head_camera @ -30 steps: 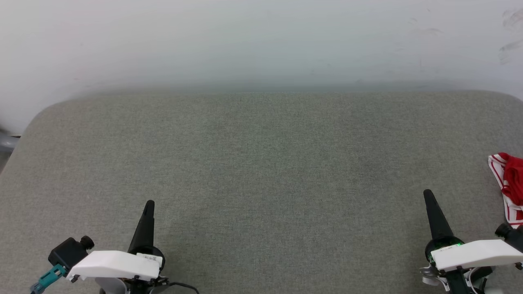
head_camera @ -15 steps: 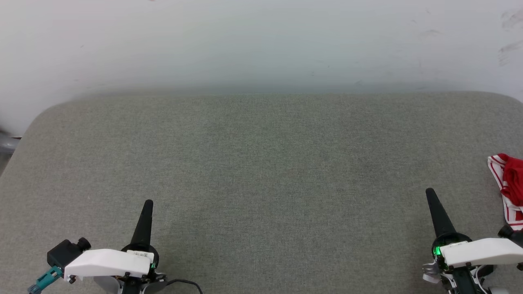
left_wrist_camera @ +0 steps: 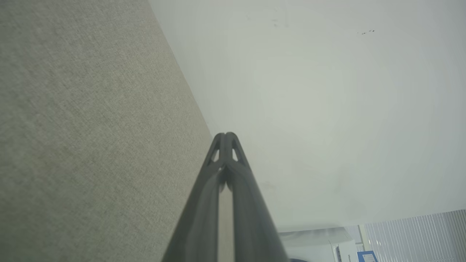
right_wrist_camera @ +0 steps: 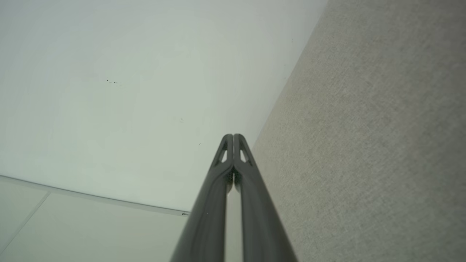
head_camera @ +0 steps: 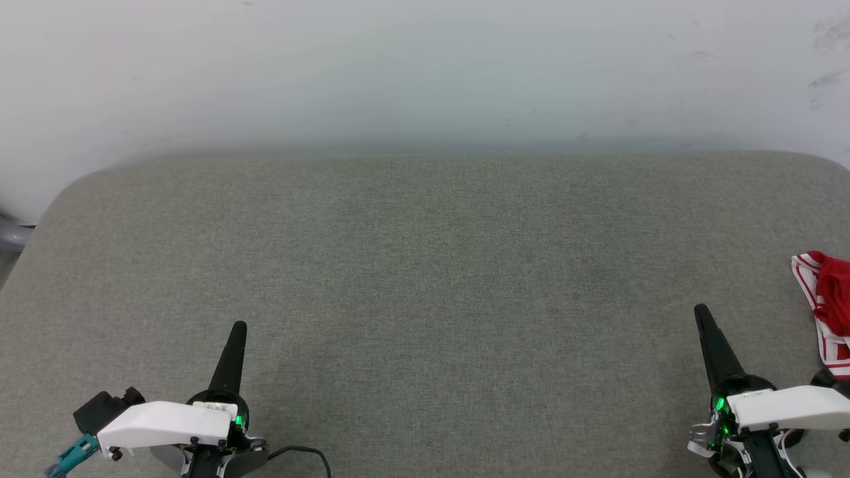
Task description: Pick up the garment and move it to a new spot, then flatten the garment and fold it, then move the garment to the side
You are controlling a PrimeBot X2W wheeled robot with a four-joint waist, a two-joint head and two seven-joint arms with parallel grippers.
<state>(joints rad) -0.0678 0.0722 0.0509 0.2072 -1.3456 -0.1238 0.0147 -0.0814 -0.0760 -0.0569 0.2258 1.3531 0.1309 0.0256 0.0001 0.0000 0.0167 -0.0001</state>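
My left gripper (head_camera: 237, 330) sits at the lower left over the grey padded surface (head_camera: 425, 265), its two dark fingers pressed together and holding nothing. At the lower right, my right gripper (head_camera: 700, 312) is likewise clenched and empty. The garment (head_camera: 834, 299) lies bunched near it at the picture's right edge, ungrasped.

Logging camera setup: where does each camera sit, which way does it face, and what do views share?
Head view: on the head, facing forward and down at the grey surface and white wall; left end effector, right end effector show low, garment at right edge.
Left wrist view: on that wrist, facing along the shut left end effector toward the wall; surface at left.
Right wrist view: likewise along the shut right end effector; surface at right.
All share surface and wall.
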